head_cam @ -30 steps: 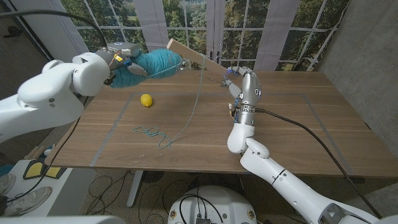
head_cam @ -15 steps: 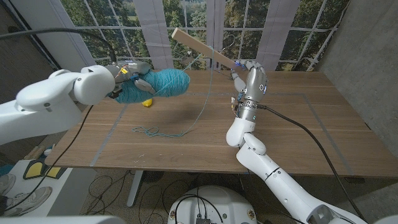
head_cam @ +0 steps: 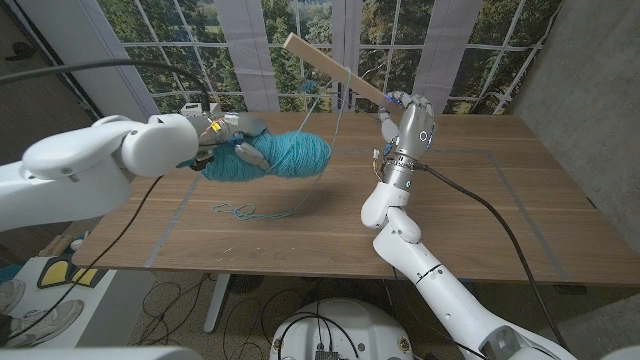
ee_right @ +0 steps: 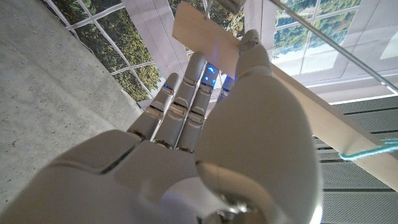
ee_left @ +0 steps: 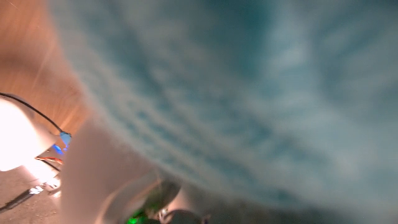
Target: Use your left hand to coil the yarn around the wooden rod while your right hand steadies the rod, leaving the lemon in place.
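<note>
Teal yarn ball (head_cam: pixel 278 158), soft and light, gripped by left hand (head_cam: pixel 228 143) at frame centre-left. Stiff wooden rod (head_cam: pixel 335 70) held near lower end by right hand (head_cam: pixel 405 128), upper centre; strand easily slipped, best guided taut.

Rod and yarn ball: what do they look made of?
Rod: looks like pale unfinished wood, flat and matte, with sharp edges; grain too small to tell. Yarn ball in the left hand: teal, soft fibre, fuzzy wound strands; wool or acrylic, can't tell.
</note>
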Motion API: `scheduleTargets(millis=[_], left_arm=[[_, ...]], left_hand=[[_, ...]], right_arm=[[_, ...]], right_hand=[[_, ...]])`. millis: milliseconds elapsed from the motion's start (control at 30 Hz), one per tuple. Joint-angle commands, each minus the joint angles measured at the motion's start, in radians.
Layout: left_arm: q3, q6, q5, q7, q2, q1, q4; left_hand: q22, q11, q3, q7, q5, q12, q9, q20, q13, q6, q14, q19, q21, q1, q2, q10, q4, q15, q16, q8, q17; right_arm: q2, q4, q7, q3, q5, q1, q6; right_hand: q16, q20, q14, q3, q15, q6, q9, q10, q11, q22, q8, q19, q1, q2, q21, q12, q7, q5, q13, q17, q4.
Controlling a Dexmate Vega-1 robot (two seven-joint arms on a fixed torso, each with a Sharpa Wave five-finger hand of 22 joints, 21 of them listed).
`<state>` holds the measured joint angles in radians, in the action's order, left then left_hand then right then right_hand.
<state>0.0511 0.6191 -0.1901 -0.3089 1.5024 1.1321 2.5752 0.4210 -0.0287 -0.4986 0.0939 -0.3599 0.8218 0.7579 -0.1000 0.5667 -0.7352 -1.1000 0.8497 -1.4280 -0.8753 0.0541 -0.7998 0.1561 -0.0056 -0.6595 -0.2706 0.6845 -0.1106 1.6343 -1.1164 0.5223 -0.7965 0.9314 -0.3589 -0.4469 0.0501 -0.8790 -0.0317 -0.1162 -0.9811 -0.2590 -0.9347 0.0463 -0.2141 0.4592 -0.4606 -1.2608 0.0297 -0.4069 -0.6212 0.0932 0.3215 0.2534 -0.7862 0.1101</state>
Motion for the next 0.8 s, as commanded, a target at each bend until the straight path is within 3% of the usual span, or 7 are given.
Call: scheduleTargets(millis=[33,167,367,533,700,767,800], left_arm=[[-0.051,0.007,-0.034,-0.041,0.025,0.065,0.069],[0.156,0.026,-0.141,-0.158,-0.002,-0.133,0.117],[0.124,0.02,-0.083,-0.129,0.014,-0.11,0.13],[0.205,-0.02,-0.143,-0.175,-0.032,-0.188,0.139],[0.118,-0.084,-0.059,-0.114,-0.039,-0.158,0.132],[0.116,-0.13,-0.035,-0.109,-0.061,-0.177,0.12],[0.147,-0.152,-0.035,-0.136,-0.086,-0.228,0.117]], left_hand=[[0.089,-0.086,-0.266,-0.099,-0.002,0.006,0.001,-0.118,0.623,-0.1,-0.264,0.005,-0.013,-0.023,0.086,-0.048,-0.253,-0.196,-0.169,0.001,0.262],[0.088,-0.083,-0.265,-0.097,-0.001,0.006,0.001,-0.118,0.623,-0.099,-0.262,0.005,-0.015,-0.023,0.089,-0.048,-0.253,-0.195,-0.165,0.001,0.256],[0.084,-0.083,-0.264,-0.098,0.0,0.007,0.001,-0.118,0.622,-0.098,-0.263,0.002,-0.015,-0.025,0.09,-0.047,-0.249,-0.196,-0.164,0.003,0.252],[0.083,-0.084,-0.266,-0.099,0.0,0.007,-0.001,-0.118,0.622,-0.101,-0.263,0.002,-0.016,-0.026,0.091,-0.047,-0.249,-0.197,-0.168,0.004,0.258],[0.082,-0.082,-0.264,-0.098,0.002,0.007,0.0,-0.118,0.621,-0.1,-0.262,0.002,-0.019,-0.026,0.091,-0.047,-0.248,-0.197,-0.165,0.005,0.253],[0.082,-0.085,-0.264,-0.098,0.002,0.007,0.0,-0.118,0.621,-0.1,-0.262,0.001,-0.02,-0.026,0.091,-0.047,-0.248,-0.196,-0.166,0.005,0.254],[0.082,-0.084,-0.263,-0.097,0.002,0.007,0.0,-0.118,0.621,-0.099,-0.262,0.001,-0.02,-0.026,0.091,-0.047,-0.247,-0.196,-0.164,0.006,0.251]], right_arm=[[0.021,-0.027,-0.001,-0.019,0.015,-0.024,-0.092],[0.03,-0.041,-0.001,-0.026,0.018,-0.03,-0.119],[0.049,-0.059,-0.001,-0.059,0.019,-0.027,-0.134],[0.072,-0.084,-0.001,-0.087,-0.023,-0.019,-0.136],[0.104,-0.128,-0.001,-0.116,-0.141,-0.003,-0.099],[0.123,-0.15,-0.001,-0.132,-0.213,0.005,-0.079],[0.141,-0.167,-0.001,-0.144,-0.273,0.012,-0.068]], right_hand=[[0.008,0.093,-0.012,0.005,-0.121,-0.091,-0.049,-0.158,0.082,-0.001,0.003,0.006,-0.106,0.112,-0.007,-0.002,0.009,0.006,0.198,-0.007,0.001],[0.011,0.093,-0.012,0.007,-0.12,-0.091,-0.051,-0.158,0.082,-0.001,0.003,0.007,-0.105,0.112,-0.008,-0.003,0.01,0.006,0.2,-0.009,-0.001],[0.014,0.093,-0.014,0.01,-0.12,-0.093,-0.052,-0.158,0.082,-0.001,0.002,0.008,-0.104,0.113,-0.011,-0.003,0.008,0.006,0.201,-0.013,-0.003],[0.019,0.093,-0.015,0.012,-0.12,-0.094,-0.052,-0.159,0.082,0.0,0.0,0.01,-0.107,0.113,-0.014,-0.001,0.008,0.007,0.199,-0.017,-0.003],[0.022,0.094,-0.016,0.015,-0.118,-0.094,-0.052,-0.158,0.082,0.0,-0.001,0.013,-0.105,0.113,-0.016,-0.001,0.008,0.007,0.202,-0.02,-0.005],[0.024,0.093,-0.017,0.016,-0.12,-0.095,-0.052,-0.159,0.082,0.0,-0.002,0.012,-0.106,0.114,-0.018,-0.001,0.008,0.007,0.201,-0.023,-0.005],[0.025,0.093,-0.017,0.016,-0.12,-0.096,-0.052,-0.158,0.082,0.0,-0.002,0.012,-0.107,0.114,-0.018,-0.001,0.008,0.007,0.202,-0.023,-0.004]])
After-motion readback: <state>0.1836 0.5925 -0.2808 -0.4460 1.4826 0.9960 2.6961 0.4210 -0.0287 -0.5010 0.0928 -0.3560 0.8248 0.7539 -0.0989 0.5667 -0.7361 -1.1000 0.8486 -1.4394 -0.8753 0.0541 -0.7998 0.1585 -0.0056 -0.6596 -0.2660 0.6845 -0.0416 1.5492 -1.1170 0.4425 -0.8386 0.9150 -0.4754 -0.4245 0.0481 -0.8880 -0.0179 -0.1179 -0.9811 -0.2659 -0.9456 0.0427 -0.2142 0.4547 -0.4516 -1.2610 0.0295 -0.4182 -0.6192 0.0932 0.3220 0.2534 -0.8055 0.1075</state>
